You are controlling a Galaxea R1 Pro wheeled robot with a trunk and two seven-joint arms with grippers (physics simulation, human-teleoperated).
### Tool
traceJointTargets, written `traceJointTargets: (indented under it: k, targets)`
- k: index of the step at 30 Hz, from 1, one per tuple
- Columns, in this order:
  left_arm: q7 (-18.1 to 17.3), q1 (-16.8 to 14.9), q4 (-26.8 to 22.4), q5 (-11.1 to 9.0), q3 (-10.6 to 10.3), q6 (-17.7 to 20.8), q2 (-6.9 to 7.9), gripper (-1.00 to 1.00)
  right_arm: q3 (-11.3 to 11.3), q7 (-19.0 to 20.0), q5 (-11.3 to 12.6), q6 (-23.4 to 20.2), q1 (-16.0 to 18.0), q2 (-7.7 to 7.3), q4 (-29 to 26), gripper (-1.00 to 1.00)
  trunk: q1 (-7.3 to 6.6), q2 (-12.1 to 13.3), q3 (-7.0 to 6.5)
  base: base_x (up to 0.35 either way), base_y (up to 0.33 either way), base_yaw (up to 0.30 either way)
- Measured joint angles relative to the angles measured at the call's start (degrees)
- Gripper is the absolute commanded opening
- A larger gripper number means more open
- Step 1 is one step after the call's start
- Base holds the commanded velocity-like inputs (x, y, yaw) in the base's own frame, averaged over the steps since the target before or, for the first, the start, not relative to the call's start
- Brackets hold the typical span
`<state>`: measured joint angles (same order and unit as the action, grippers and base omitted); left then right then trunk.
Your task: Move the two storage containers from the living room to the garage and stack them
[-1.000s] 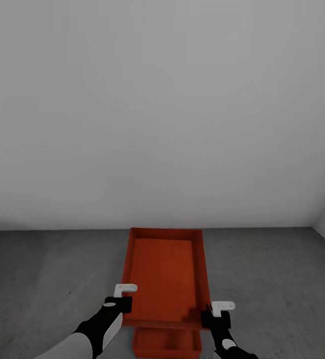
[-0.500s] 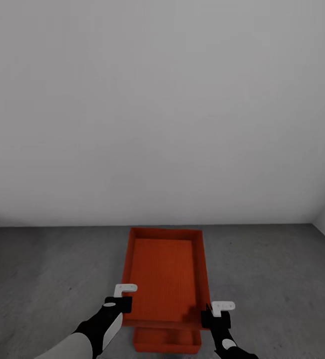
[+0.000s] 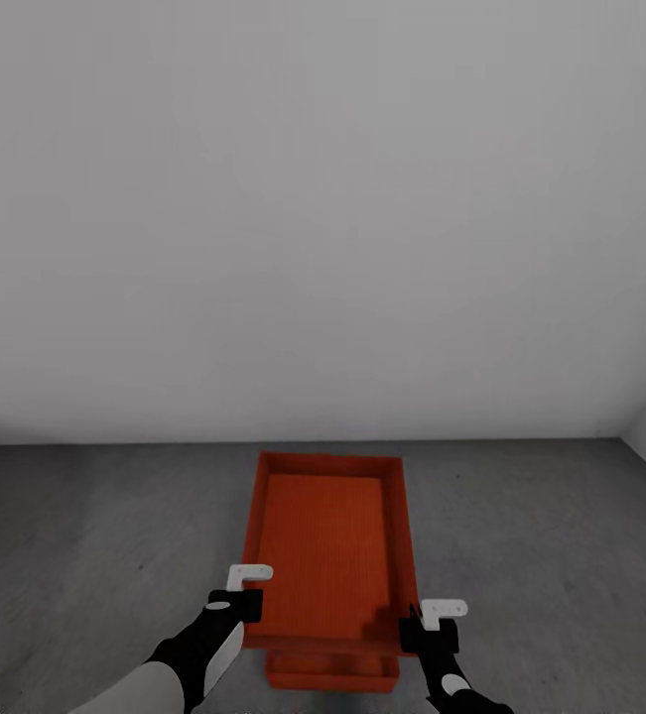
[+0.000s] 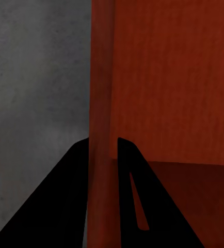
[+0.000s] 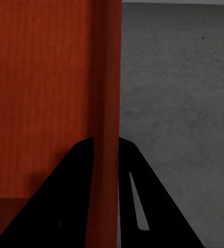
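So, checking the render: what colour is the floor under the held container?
Dark grey, mottled like rough concrete, clearest in the right wrist view beside the orange-red container.

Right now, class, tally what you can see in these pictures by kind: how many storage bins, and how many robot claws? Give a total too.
Orange-red storage containers: 2, the held container and the lower container beneath it.
Claws: 2, the left claw and the right claw, each clamped on a side wall of the held container.
Total: 4

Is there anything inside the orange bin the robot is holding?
No, the head view shows the held container with its ribbed bottom bare.
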<state>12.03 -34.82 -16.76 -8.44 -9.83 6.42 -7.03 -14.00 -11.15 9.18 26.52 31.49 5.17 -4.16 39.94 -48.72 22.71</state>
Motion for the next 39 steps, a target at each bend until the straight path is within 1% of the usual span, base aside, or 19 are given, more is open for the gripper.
traceJointTargets:
  k: [39]
  targets:
    - [0.0,0.0,0.1,0.0,0.0,0.0,0.00,-1.00,0.0,0.0,0.0,-0.1,0.0,0.00,0.0,-1.00,0.00,0.0,3.60,0.000,0.000,0.000]
